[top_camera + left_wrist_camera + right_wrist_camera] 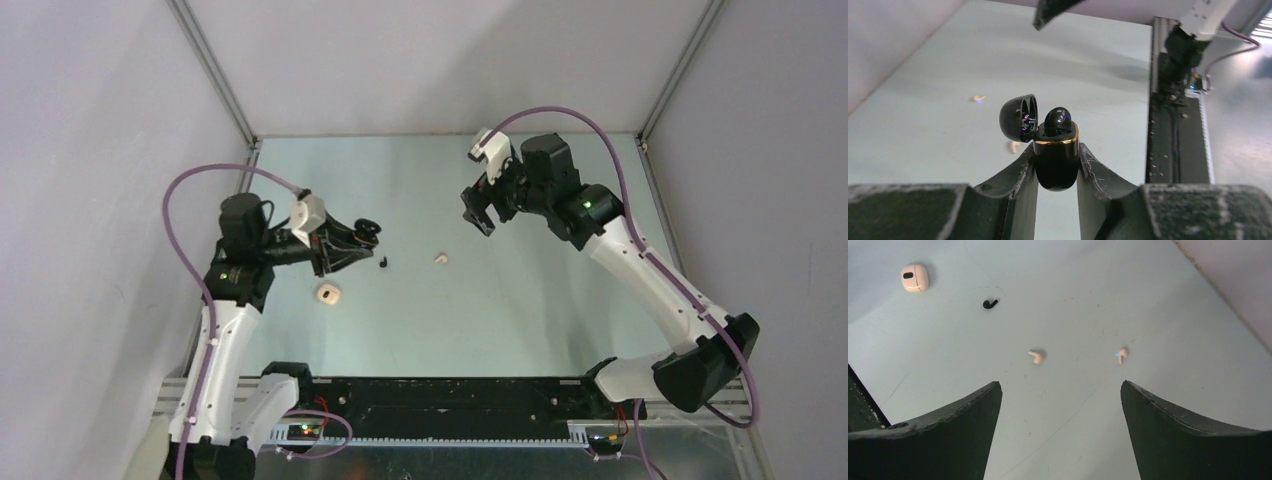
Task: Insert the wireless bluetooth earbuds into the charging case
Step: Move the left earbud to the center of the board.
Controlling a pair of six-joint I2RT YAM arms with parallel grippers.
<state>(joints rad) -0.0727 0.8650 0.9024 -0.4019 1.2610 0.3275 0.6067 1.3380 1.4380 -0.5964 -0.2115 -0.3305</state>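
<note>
Black case presented, lid open: one bud in, three loose

My left gripper (347,246) is clamped on the black charging case (1056,167), its mouth turned outward, I judge so the other arm can reach it; a seated black earbud (1058,121) shows inside. My right gripper (1060,387) hangs wide open and empty over the desk (1168,315), above the loose black earbud (990,303), one beige earbud (1036,356) and a second beige earbud (1121,354).

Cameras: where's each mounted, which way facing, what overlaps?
Top external: above, behind the bases, facing down at the table; both arms show.
Left wrist: on the left gripper, facing along its fingers, shut on the open black case holding a black earbud.
Right wrist: on the right gripper, facing down between open fingers at the beige case, loose black earbud, two beige earbuds.
Shared: top and right wrist both show the beige case.
</note>
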